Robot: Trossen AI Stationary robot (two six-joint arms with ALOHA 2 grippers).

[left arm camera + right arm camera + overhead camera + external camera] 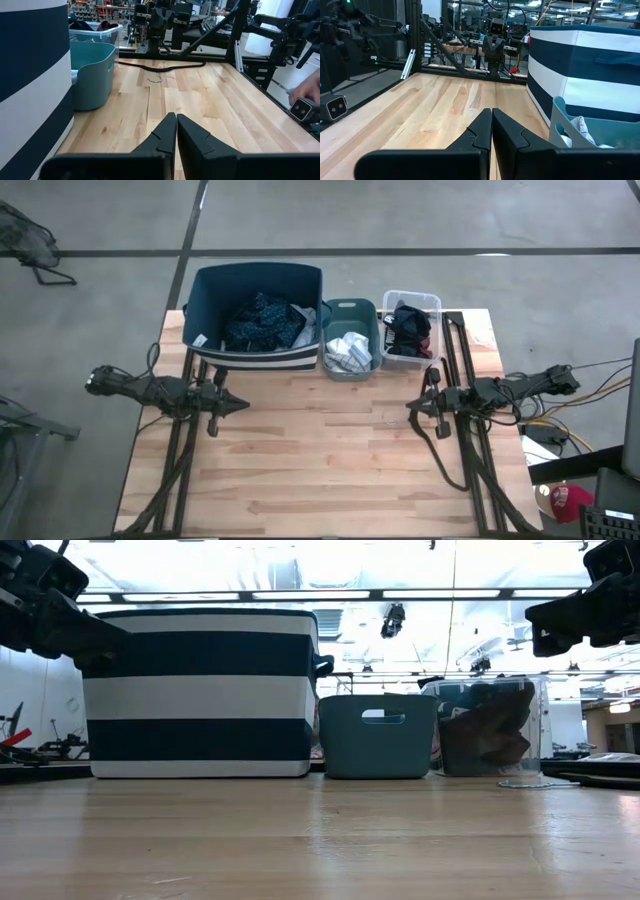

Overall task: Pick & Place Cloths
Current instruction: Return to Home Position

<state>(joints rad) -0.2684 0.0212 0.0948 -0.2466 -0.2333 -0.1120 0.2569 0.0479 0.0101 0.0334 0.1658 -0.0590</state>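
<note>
Both arms are stretched out low and level, wrists straight, pointing inward at each other. The left gripper and right gripper are well apart. Each pair of fingers is pressed together, seemingly tip to tip, with only a thin seam showing in the wrist views.

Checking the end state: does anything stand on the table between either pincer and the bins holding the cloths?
A black hanger lies by the right pincer. Otherwise only bare table lies between the left pincer, the right pincer and the striped bin, teal bin and clear bin; the cloths lie inside these.
</note>
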